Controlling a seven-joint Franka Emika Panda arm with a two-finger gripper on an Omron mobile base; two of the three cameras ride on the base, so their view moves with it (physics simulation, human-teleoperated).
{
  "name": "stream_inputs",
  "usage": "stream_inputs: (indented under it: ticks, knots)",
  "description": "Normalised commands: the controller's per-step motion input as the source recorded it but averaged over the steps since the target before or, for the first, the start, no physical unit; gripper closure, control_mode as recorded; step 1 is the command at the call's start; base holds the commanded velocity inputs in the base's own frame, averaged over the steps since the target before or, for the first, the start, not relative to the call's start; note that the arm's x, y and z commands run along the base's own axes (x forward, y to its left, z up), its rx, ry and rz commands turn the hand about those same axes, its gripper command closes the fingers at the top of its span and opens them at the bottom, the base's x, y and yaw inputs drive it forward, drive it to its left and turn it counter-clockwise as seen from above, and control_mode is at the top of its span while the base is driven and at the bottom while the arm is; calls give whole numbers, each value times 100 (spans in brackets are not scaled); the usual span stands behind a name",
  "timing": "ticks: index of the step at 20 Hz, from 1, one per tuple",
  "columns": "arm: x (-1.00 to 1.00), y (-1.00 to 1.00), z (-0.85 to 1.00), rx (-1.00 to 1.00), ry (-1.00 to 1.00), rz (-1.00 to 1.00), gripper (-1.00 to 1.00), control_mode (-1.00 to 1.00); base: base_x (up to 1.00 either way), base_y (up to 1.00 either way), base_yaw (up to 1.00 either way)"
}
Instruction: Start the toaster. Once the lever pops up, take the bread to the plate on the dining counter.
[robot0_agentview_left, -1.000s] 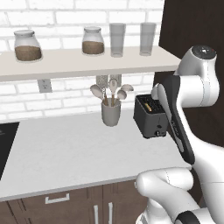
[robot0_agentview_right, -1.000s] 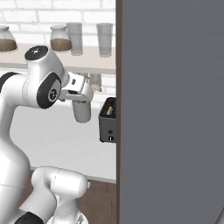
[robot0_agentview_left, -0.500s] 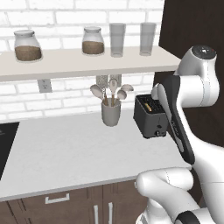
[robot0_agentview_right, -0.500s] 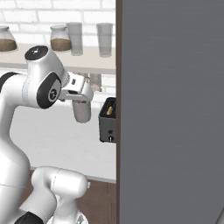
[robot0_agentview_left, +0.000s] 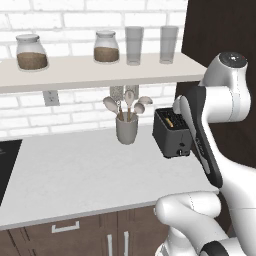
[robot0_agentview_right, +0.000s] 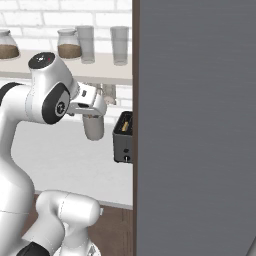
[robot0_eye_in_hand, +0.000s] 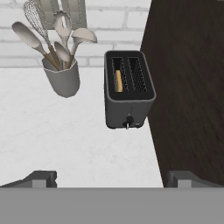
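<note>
With my end effector (robot0_eye_in_hand: 112, 179) wide and empty at frame bottom, I risk overshooting the toaster (robot0_eye_in_hand: 128, 89) lever and nudging it toward the utensil crock (robot0_eye_in_hand: 62, 78) at upper left.

grey utensil crock (robot0_agentview_left: 127, 130) with spoons and whisk on white worktop (robot0_agentview_left: 75, 170); above, shelf (robot0_agentview_left: 90, 70) holding two jars (robot0_agentview_left: 32, 52) and two glasses (robot0_agentview_left: 134, 46); dark tall panel (robot0_eye_in_hand: 188, 87) at right.

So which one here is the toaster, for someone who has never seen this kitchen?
Find the white worktop under the brick wall's shelf; at its right end, against the tall dark panel, sits the toaster. It is a small black box with two top slots, a golden slice of bread in one of them. Beside it stands the grey utensil crock, which is round and full of spoons.
</note>
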Motion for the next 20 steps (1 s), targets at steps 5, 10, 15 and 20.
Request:
stream_inputs:
  ticks: [5,10,15,20]
  knots:
    - [0,0,0,0,0,0,-100,-100,0,0,0]
    - [0,0,0,0,0,0,-100,-100,0,0,0]
    - [0,0,0,0,0,0,-100,-100,0,0,0]
    - [0,0,0,0,0,0,-100,-100,0,0,0]
